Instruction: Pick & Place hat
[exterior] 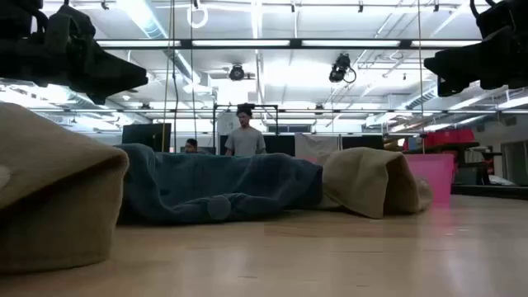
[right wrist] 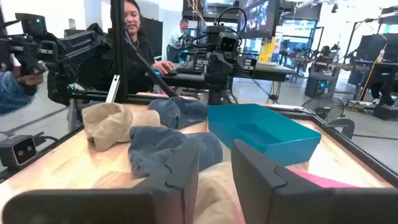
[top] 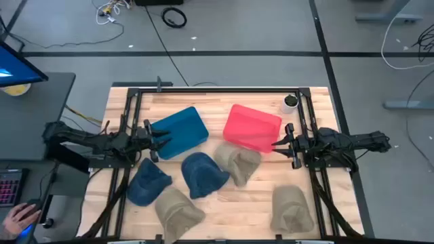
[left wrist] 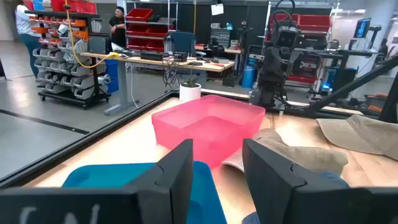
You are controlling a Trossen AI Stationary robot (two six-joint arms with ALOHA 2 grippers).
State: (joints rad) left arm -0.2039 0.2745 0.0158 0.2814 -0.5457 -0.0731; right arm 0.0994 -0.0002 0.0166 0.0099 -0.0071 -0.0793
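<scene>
Several hats lie on the wooden table in the high view: two blue ones [top: 203, 174] [top: 147, 184] and three tan ones [top: 237, 163] [top: 178, 211] [top: 292, 208]. A blue bin [top: 180, 131] and a pink bin [top: 252, 127] stand toward the far side. My left gripper [top: 161, 140] hovers open at the blue bin's left edge, raised off the table. My right gripper [top: 277, 144] hovers open just right of the pink bin. In the left wrist view the pink bin [left wrist: 208, 124] sits ahead of my left gripper [left wrist: 217, 165]. My right gripper [right wrist: 214, 168] faces the blue hat [right wrist: 171, 146].
A small white cup [top: 290, 102] stands at the table's far right corner. Black frame rails run along the table's left and right sides. A person's hand [top: 20, 215] rests by a keyboard left of the table. Bare wood shows between the near hats.
</scene>
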